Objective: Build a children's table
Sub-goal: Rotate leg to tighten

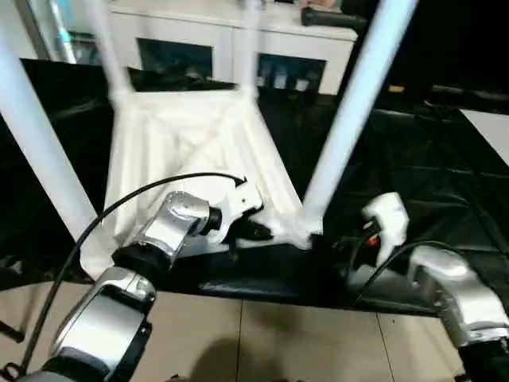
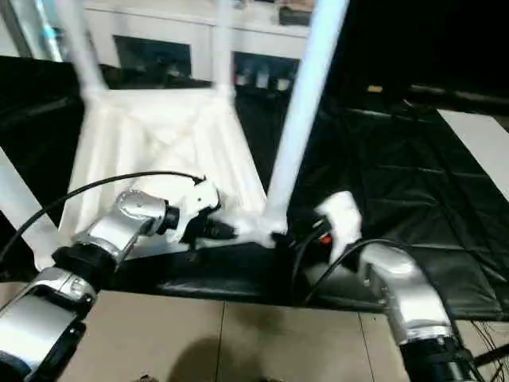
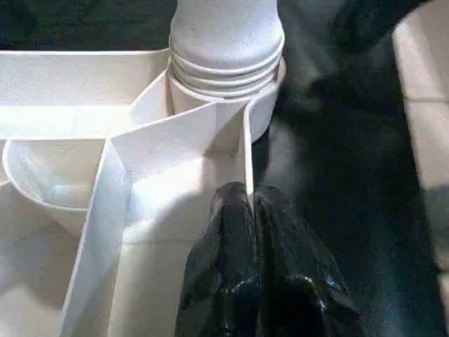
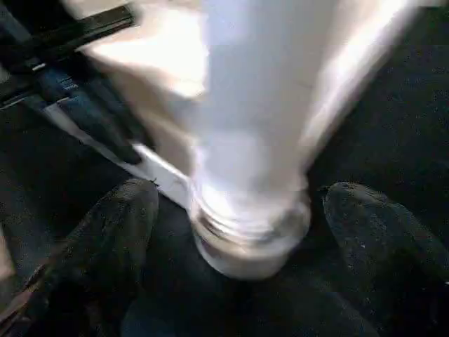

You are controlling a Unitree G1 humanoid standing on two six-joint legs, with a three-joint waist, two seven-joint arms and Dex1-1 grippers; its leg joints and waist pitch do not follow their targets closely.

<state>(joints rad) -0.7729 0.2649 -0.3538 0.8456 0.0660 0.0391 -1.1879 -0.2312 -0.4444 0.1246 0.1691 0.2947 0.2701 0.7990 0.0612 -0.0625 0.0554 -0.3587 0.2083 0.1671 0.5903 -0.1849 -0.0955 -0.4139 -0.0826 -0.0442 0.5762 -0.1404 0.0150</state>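
While the tabletop [image 1: 191,151] lies upside down on a black sheet [image 1: 413,167], ribbed underside up, four white legs [image 1: 358,103] rise from its corner sockets in the left eye view. The left tool [image 1: 253,231] sits at the near edge of the tabletop, close to the near right corner socket, and the right tool [image 1: 380,231] hangs just beside that same corner, on its outer side. A white cabinet [image 1: 231,40] with glass doors stands behind, and pale floor tiles [image 1: 302,342] run along the near edge of the sheet.

From the right eye view the same layout shows: the near right leg [image 2: 302,111] slants up from the socket between the two tools.

Seen from the left wrist view, the left tool's [image 3: 251,203] two black fingers [image 3: 228,239] are pressed together, clamped on a thin upright rib wall [image 3: 248,154] of the tabletop, right next to the socket [image 3: 259,105] where a leg's ridged end is seated.

Through the right wrist view, the right tool's [image 4: 238,210] fingers [image 4: 119,225] stand apart on either side of the leg's base [image 4: 245,232], not touching it.
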